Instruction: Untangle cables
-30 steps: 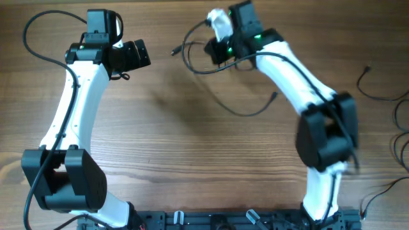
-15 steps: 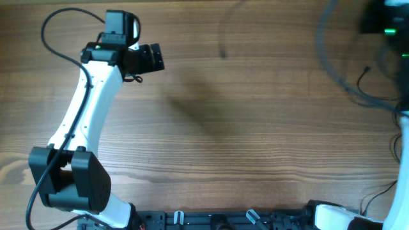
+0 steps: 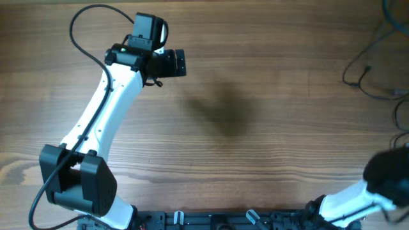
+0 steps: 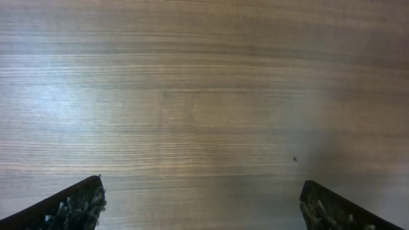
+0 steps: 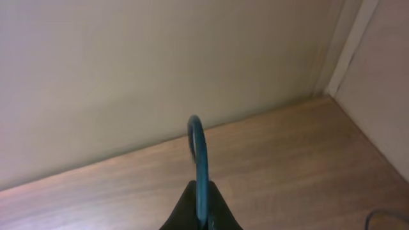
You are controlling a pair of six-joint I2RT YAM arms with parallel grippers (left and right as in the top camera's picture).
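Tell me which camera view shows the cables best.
The overhead view: thin black cables lie loose at the right edge. The right wrist view shows only one strand in the right hand; the left wrist view shows none.

Left arm (image 3: 105,118) stretches forward, left end effector (image 4: 201,184) spread wide; right end effector (image 5: 200,211) pinched closed

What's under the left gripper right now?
Under the left gripper, the wrist view shows only bare table and one tiny dark speck between its open fingers; no cable. The wood beneath the fingers themselves is covered.
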